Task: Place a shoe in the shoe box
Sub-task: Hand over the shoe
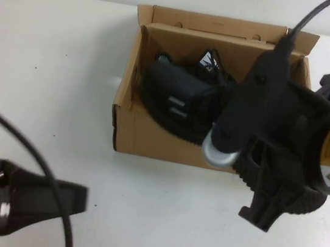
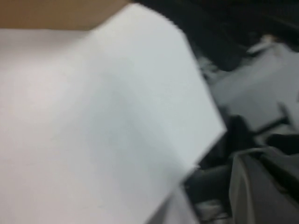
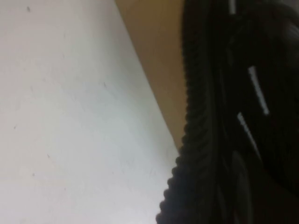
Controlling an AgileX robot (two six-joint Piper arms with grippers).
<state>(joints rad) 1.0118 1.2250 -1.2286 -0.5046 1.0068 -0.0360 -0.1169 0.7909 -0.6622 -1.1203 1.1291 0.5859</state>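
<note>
A white tabletop (image 1: 48,82) carries the open shoe box (image 1: 151,137); one black shoe (image 1: 177,104) lies inside it. The right gripper (image 1: 230,117) reaches over the box, pinching a second shoe – likely lifting it. The left gripper (image 1: 74,200), pressed together, moves in the air near the table's front edge

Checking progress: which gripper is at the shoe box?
The right gripper, holding a second shoe up in front of the shoe box; the left gripper moves over the near left of the table.
</note>
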